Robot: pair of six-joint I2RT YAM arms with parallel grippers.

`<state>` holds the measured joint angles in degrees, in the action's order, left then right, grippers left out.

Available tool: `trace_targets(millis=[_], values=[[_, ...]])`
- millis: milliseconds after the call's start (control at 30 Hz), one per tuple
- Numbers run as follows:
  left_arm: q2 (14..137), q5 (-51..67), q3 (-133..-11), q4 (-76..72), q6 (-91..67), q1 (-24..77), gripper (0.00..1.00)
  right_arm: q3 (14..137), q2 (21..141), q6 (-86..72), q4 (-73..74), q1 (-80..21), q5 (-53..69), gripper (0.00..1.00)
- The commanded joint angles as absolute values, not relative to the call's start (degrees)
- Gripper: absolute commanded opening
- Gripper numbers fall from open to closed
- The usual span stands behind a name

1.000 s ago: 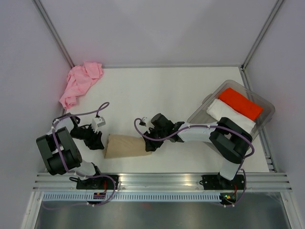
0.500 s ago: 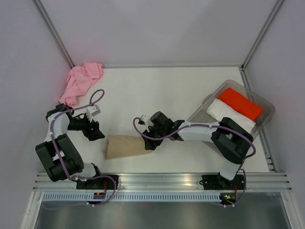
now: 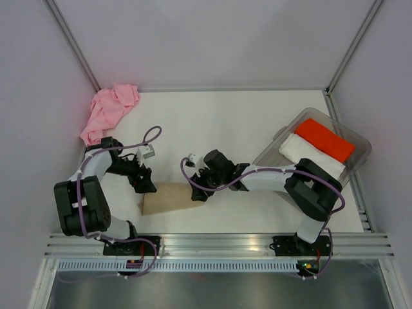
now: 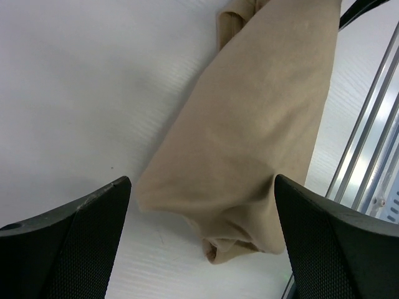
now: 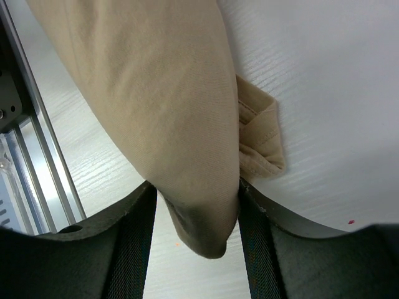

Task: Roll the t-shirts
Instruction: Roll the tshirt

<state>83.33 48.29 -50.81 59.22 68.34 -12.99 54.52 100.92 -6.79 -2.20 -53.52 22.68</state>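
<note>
Overhead, the white bench (image 3: 212, 122) carries two garments. The tan cloth t-shirt (image 3: 168, 198), rolled into a short tapered bundle, lies at about 6 o'clock on the bench, close to the aluminium rail (image 3: 219, 243) along the near edge, its long axis running from 9 to 3 o'clock. The light pink cloth t-shirt (image 3: 108, 111) lies crumpled and unrolled at about 10 o'clock, against the far left corner and close beside the left arm.

The left hand (image 3: 147, 185) sits at the 9 o'clock end of the tan roll. Its own camera shows the two black fingers (image 4: 68, 243) spread wide, one on either side of the roll's end — open, gripping nothing. One fingertip stands just beside the cloth edge; we cannot tell whether it touches.

The right hand (image 3: 198, 193) is at the 3 o'clock end of the same roll. In its wrist view both fingers (image 5: 134, 243) sit on opposite sides of the tan cloth — part open around the roll's end, with a small hemmed flap of fabric sticking out beside it.

At 3 o'clock a clear plastic bin (image 3: 365, 149) holds a red folded cloth (image 3: 328, 140) and a white folded cloth (image 3: 312, 158), side by side.
</note>
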Motion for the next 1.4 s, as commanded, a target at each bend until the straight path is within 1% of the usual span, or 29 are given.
trace_targets(millis=[0, 167, 233, 333, 367, 400, 433, 467, 500, 533, 633, 733, 767, 800, 833, 867, 900, 967, 1000, 1033, 1100, 1167, 1233, 1367], values=[[84.55, 46.33, -49.05, 57.65, 67.57, -10.81, 0.99, 54.14, 100.9, -6.86, -6.24, -53.7, 24.61, 0.59], [84.73, 42.1, -46.32, 64.33, 75.84, -10.9, 0.97, 53.7, 102.56, -7.47, -7.91, -53.53, 24.87, 0.59], [84.81, 41.14, -45.97, 65.3, 77.95, -10.9, 0.94, 53.88, 103.44, -7.91, -8.96, -53.53, 25.66, 0.59], [85.08, 41.39, -46.05, 66.7, 79.54, -10.9, 0.67, 54.05, 104.06, -8.44, -10.71, -53.44, 27.24, 0.56], [85.17, 41.92, -46.49, 67.49, 79.98, -10.9, 0.52, 54.31, 104.32, -8.61, -11.07, -53.44, 27.59, 0.49], [85.08, 42.45, -46.76, 68.89, 80.59, -10.81, 0.46, 54.58, 104.5, -8.7, -11.16, -53.44, 27.86, 0.41], [84.99, 43.41, -47.02, 69.69, 80.86, -10.81, 0.37, 54.93, 104.5, -8.79, -10.9, -53.52, 27.77, 0.23], [84.82, 43.77, -47.54, 70.05, 80.86, -10.81, 0.06, 55.37, 104.33, -8.79, -10.9, -53.35, 27.51, 0.14], [84.12, 44.2, -47.72, 70.14, 80.16, -10.81, 0.03, 55.55, 103.54, -8.79, -10.72, -53.52, 27.25, 0.04], [83.68, 45.08, -48.25, 70.14, 79.9, -10.81, 0.02, 55.72, 103.01, -8.79, -10.11, -53.44, 26.9, 0.0], [81.92, 47.98, -51.48, 69.18, 77.79, -10.9, 0.02, 57.3, 100.38, -8.79, -7.57, -52.74, 23.57, 0.0], [80.77, 50.8, -57.2, 60.32, 69.19, -10.81, 0.02, 59.75, 97.65, -8.44, -2.39, -51.33, 17.95, 0.0], [80.68, 51.06, -58.78, 57.51, 63.78, -10.81, 0.02, 60.29, 96.25, -7.74, -0.46, -50.89, 13.23, 0.0], [80.94, 50.54, -60.54, 52.09, 61.55, -10.55, 0.02, 60.81, 95.54, -7.3, -0.18, -49.84, 10.92, 0.0], [81.21, 50.02, -64.21, 49.6, 57.7, -9.59, 0.02, 62.13, 94.93, -6.51, 1.39, -49.4, 7.77, 0.0], [81.56, 48.53, -66.07, 47.48, 56.18, -8.8, 0.02, 63.01, 93.88, -4.94, 2.97, -48.61, 3.04, 0.0], [82.35, 47.82, -69.57, 42.68, 54.77, -6.96, 0.02, 65.19, 93.43, -4.14, 3.77, -48.08, 0.47, 0.0], [83.32, 46.59, -72.5, 37.91, 51.69, -4.84, 0.02, 67.84, 92.81, -2.56, 5.96, -46.85, -4.28, 0.0], [83.76, 46.32, -74.86, 35.62, 50.64, -3.35, 0.02, 69.16, 92.55, -2.03, 6.59, -45.54, -9.27, 0.0], [84.63, 46.67, -75.93, 31.33, 49.49, -2.64, 0.02, 71.08, 92.37, -1.41, 6.94, -44.83, -11.4, 0.0], [85.43, 48.59, -78.47, 28.93, 47.64, -1.33, 0.02, 71.54, 91.06, 1.73, 6.33, -43.77, -17.63, 0.0], [85.87, 50.18, -78.84, 26.99, 47.64, -0.7, 0.02, 70.58, 89.13, 3.42, 5.28, -43.86, -19.59, 0.0], [85.96, 51.23, -75.95, 26.54, 49.12, 1.04, 0.02, 67.51, 87.98, 2.99, 4.84, -43.86, -20.31, 0.0], [85.34, 51.33, -63.92, 26.54, 56.06, 1.67, 0.02, 58.12, 87.54, -3.41, 1.42, -44.03, -16.53, 0.0]])
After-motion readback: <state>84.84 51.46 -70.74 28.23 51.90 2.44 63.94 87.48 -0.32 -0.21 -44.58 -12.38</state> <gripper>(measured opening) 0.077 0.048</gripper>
